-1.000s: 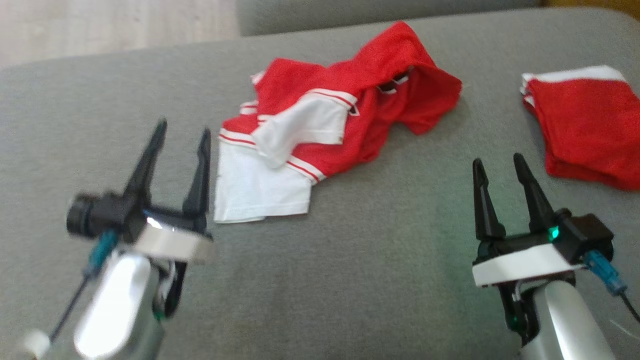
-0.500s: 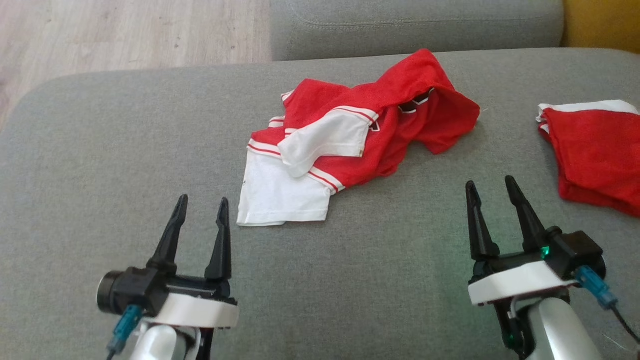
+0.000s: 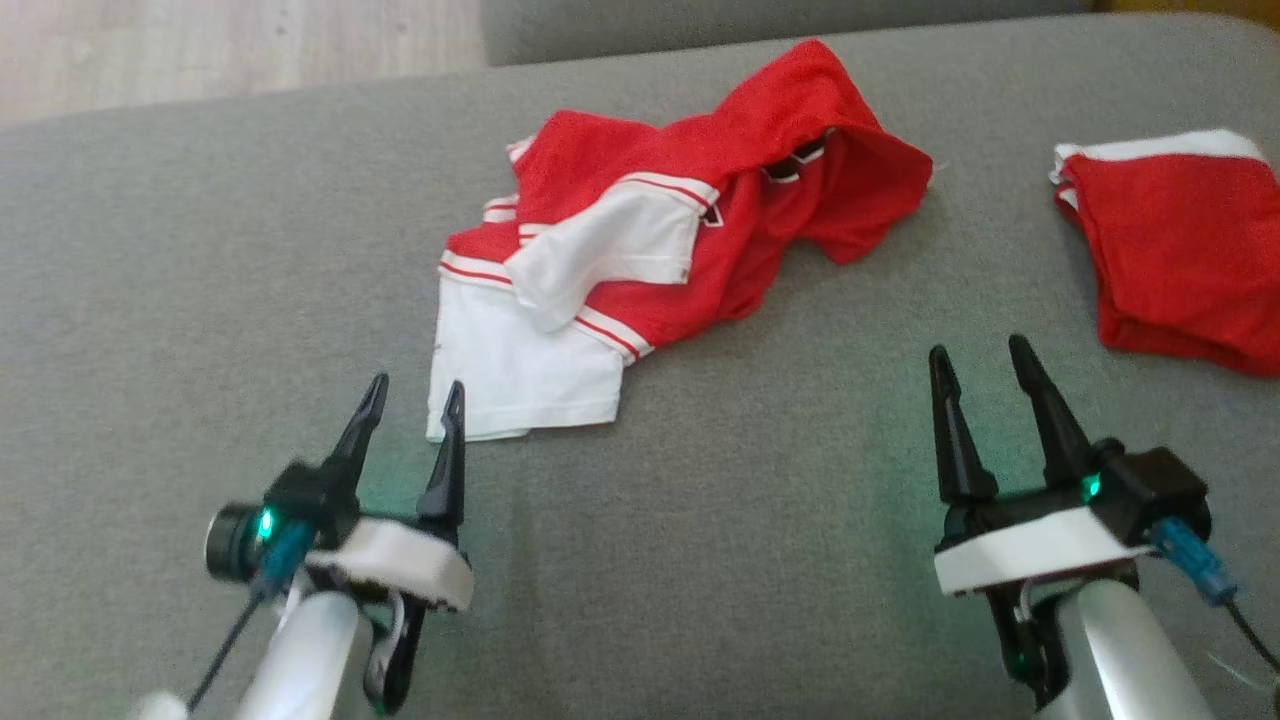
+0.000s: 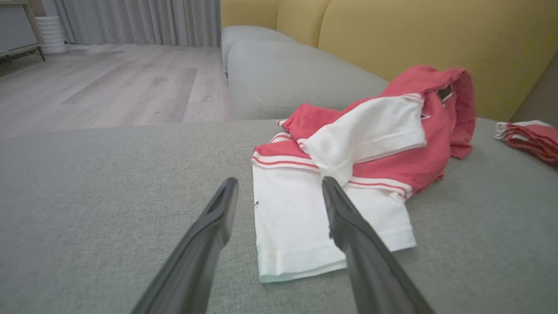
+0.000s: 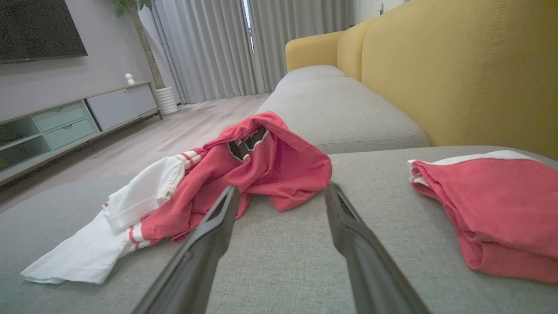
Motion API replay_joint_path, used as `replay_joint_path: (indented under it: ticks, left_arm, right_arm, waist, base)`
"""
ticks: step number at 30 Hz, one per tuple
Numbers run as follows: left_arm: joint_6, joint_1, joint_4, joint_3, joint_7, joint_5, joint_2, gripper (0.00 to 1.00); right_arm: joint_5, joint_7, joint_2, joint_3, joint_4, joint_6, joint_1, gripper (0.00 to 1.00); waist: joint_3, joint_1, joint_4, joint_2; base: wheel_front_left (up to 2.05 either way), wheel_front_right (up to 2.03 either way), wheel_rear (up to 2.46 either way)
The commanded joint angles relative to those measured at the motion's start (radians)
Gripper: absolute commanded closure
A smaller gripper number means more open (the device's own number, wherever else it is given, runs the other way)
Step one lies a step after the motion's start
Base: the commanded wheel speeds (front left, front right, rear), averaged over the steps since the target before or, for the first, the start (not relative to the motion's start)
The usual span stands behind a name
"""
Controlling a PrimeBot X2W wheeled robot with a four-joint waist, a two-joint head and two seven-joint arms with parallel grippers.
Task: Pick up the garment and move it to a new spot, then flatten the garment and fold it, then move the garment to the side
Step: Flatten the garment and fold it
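Observation:
The garment [image 3: 650,250], a red and white shirt, lies crumpled on the grey sofa seat [image 3: 760,560], its white hem nearest me. My left gripper [image 3: 416,390] hovers open just short of the hem's near left corner. In the left wrist view the garment [image 4: 370,144] spreads ahead and the left gripper [image 4: 280,183] stands wide over the white edge, holding nothing. My right gripper [image 3: 978,350] is open and empty, low over bare cushion to the right of the garment. From the right wrist, the garment [image 5: 244,170] lies ahead-left of the right gripper [image 5: 281,189].
A folded red garment [image 3: 1180,250] with a white edge rests at the seat's right side; the folded garment [image 5: 492,209] is close to my right gripper. A yellow backrest [image 5: 457,74] rises behind. Wooden floor [image 4: 109,87] lies beyond the seat's far left edge.
My left gripper has drawn back toward me and slightly right, from beside the garment to just short of its white hem. The head view shifted and returned. The right gripper barely moved.

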Motion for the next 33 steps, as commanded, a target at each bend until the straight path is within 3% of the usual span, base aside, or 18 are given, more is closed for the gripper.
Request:
replay_joint_path:
  ticks: [1,11,12,13,14,19,23,33]
  left_arm:
    - [0.001,-0.084,0.020,0.023,0.021,0.013,0.008,0.00]
    - [0.049,-0.203,0.253,0.014,0.168,0.032,0.021,0.00]
    - [0.053,-0.209,0.265,0.015,0.170,0.031,0.020,0.32]
    - [0.054,-0.213,0.274,0.014,0.170,0.029,0.019,0.93]
    - [0.053,-0.215,0.281,0.013,0.166,0.028,0.019,1.00]
    - [0.062,-0.220,0.276,0.033,0.068,0.013,0.019,1.00]
    - [0.103,-0.200,0.237,0.083,-0.032,-0.011,0.022,1.00]
    - [0.163,-0.049,0.081,0.180,-0.069,-0.036,0.045,1.00]
  right_arm:
    - [0.006,-0.011,-0.002,0.020,-0.041,0.002,-0.051,0.00]
    - [0.019,-0.011,-0.002,0.012,-0.051,0.002,-0.074,0.00]
    - [0.020,-0.011,-0.002,0.011,-0.051,0.002,-0.074,0.00]
    - [0.021,-0.011,-0.002,0.010,-0.051,0.002,-0.074,0.00]
    - [0.021,-0.011,-0.002,0.008,-0.051,0.002,-0.074,0.00]
    - [0.020,-0.011,-0.002,-0.002,-0.047,0.002,-0.069,0.00]
    - [0.019,-0.011,-0.002,0.001,-0.040,0.002,-0.061,0.00]
    - [0.024,-0.011,-0.002,0.010,-0.019,0.002,-0.033,0.00]
  waist:
    - [0.034,-0.0001,-0.023,-0.0001]
    - [0.084,-0.0001,-0.057,-0.0001]
    - [0.085,-0.0001,-0.058,-0.0001]
    - [0.084,-0.0001,-0.059,-0.0001]
    - [0.083,-0.0001,-0.058,-0.0001]
    - [0.065,-0.0001,-0.041,-0.0001]
    - [0.033,-0.0001,-0.014,-0.0001]
    - [-0.042,-0.0001,0.028,-0.0001]
  base:
    - [0.00,0.00,0.00]
    - [0.00,0.00,0.00]
    - [0.00,0.00,0.00]
    - [0.00,0.00,0.00]
    - [0.00,0.00,0.00]
    - [0.00,0.00,0.00]
    - [0.00,0.00,0.00]
    - [0.00,0.00,0.00]
